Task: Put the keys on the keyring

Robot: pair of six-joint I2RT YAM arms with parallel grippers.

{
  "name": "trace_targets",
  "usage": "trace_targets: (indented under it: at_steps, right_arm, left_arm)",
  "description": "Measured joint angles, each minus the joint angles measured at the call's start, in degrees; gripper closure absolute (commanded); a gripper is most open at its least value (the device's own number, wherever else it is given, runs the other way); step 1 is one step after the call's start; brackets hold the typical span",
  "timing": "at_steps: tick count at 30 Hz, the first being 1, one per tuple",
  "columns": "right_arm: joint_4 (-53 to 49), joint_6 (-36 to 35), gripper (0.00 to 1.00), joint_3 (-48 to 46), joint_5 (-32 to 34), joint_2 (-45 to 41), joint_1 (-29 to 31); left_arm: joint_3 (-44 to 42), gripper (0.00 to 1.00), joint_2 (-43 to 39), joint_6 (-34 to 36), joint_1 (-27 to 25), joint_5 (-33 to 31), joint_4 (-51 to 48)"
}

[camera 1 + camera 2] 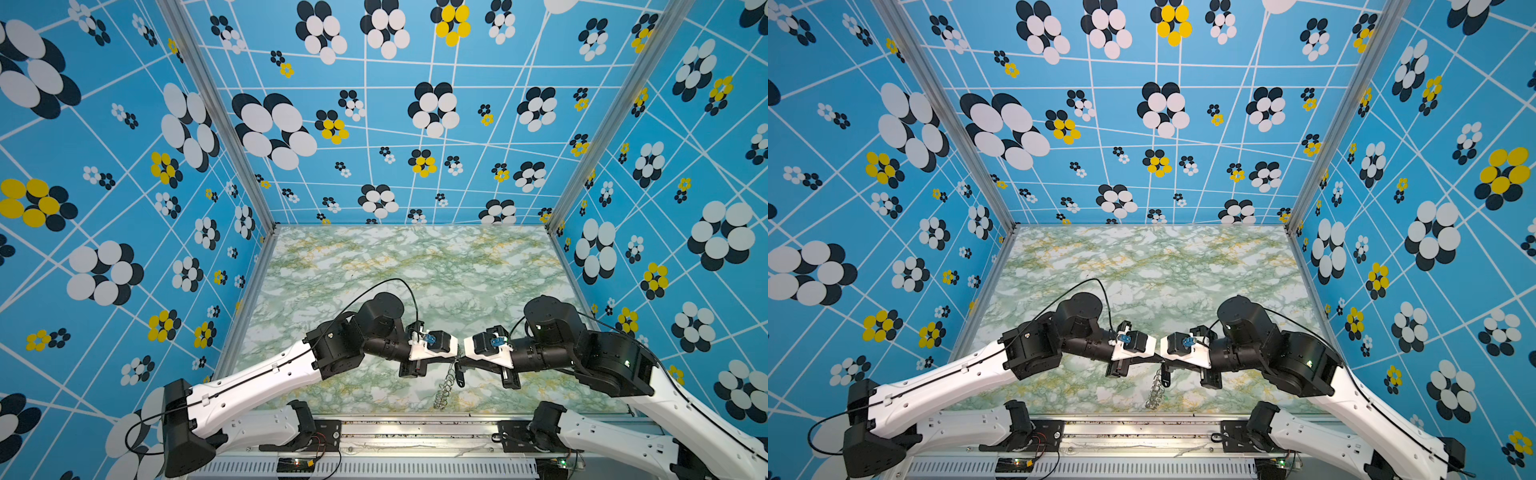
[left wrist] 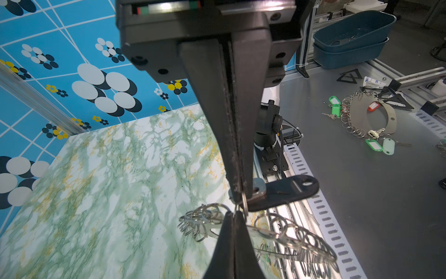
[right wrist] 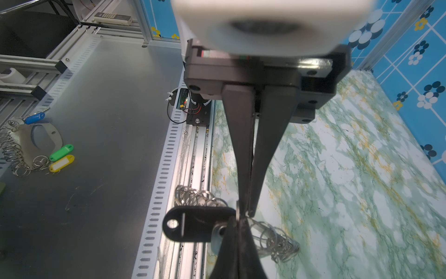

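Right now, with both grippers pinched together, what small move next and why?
Probably hold the right gripper still and let the left gripper work the black oblong plastic tag onto the grey metal keyring: both are shut tip to tip at a wire loop, the tag dangling alongside.

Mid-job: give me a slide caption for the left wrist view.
Shut left fingers and shut right fingers meet tip to tip, black-tagged key and looped keyring dangling beside them.

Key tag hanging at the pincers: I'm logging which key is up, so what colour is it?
Black; the tag shows best in the left wrist view.
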Motion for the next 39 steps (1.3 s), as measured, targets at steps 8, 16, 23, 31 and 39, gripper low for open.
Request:
trace_targets:
  at_steps: [8, 16, 23, 31, 39]
  right_arm:
    - [0.0, -0.5, 1.0, 0.3, 2.1, 0.3, 1.3]
    - [0.0, -1.5, 1.0, 0.4, 4.7, 0.6, 2.8]
    - [-0.3, -1.8, 1.0, 0.7, 6.7, 1.1, 4.1]
    - [-0.5, -2.0, 1.0, 0.9, 8.9, 1.2, 5.5]
    - [-0.6, -2.4, 1.0, 1.0, 11.0, 1.2, 6.7]
  left_arm:
    - [0.0, 1.0, 0.0, -1.5, 1.1, 1.5, 0.0]
    - [0.0, 1.0, 0.0, -2.1, 1.6, 1.7, -0.2]
    - [0.0, 1.0, 0.0, -2.1, 1.9, 1.9, -0.7]
    - [0.0, 1.0, 0.0, -2.4, 2.1, 1.9, -0.8]
    - [0.0, 1.0, 0.0, -2.5, 2.4, 2.1, -0.9]
